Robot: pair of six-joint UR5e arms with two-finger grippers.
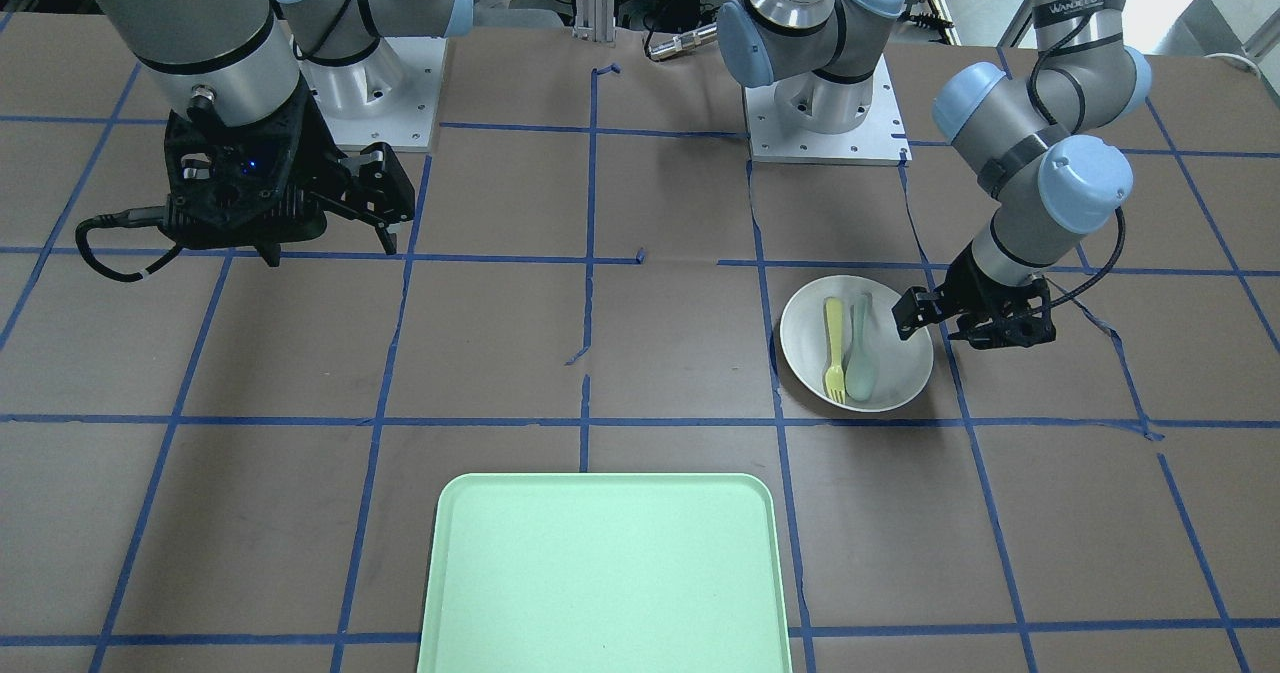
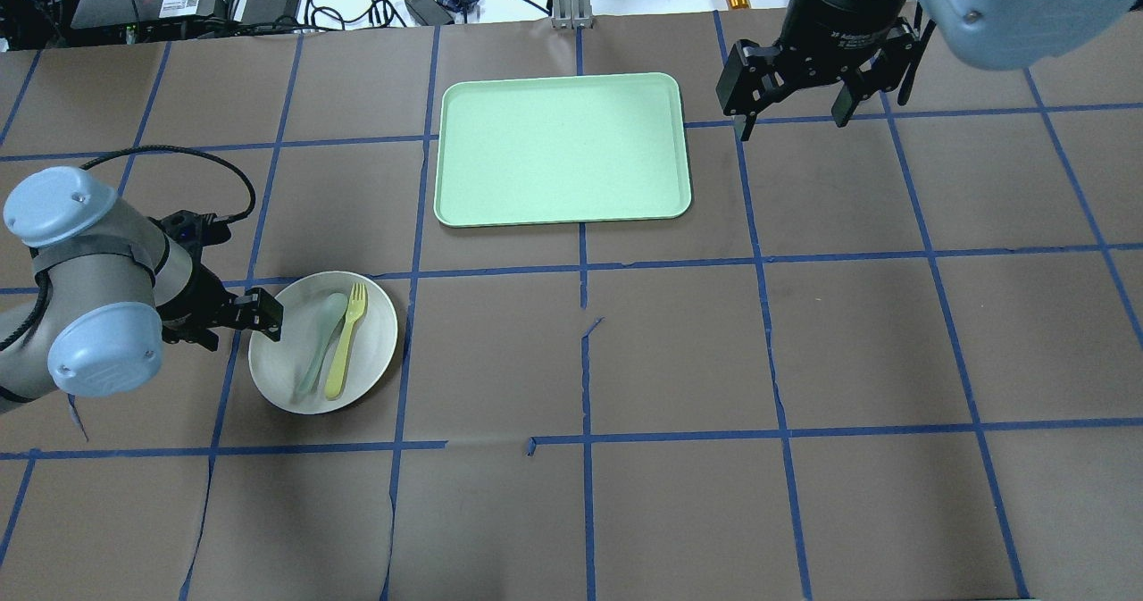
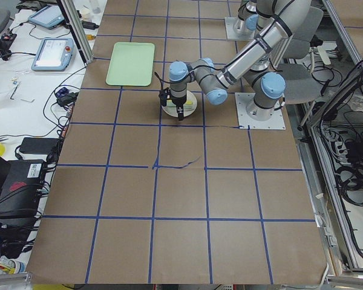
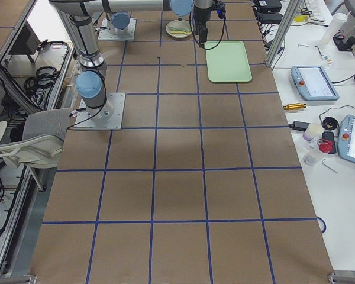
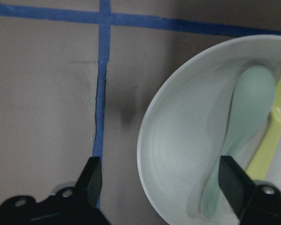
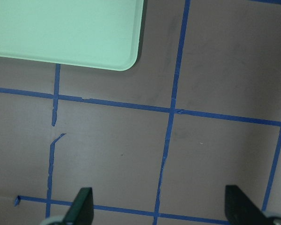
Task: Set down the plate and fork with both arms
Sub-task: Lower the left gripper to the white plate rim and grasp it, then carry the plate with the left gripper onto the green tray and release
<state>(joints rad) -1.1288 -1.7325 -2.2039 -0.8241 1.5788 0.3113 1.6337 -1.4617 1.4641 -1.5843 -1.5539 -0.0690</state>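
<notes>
Though slim, plastic fork (image 2: 346, 344) in round plate (image 2: 377, 344)

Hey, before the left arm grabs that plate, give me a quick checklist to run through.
1. Left gripper open: ok.
2. It straddles the plate rim: ok.
3. Gripper clear of the spoon: cannot tell.
4. Fork lying inside the plate: ok.
5. Tray bare for the plate: ok.
6. Right gripper open, beside the tray: ok.
</notes>
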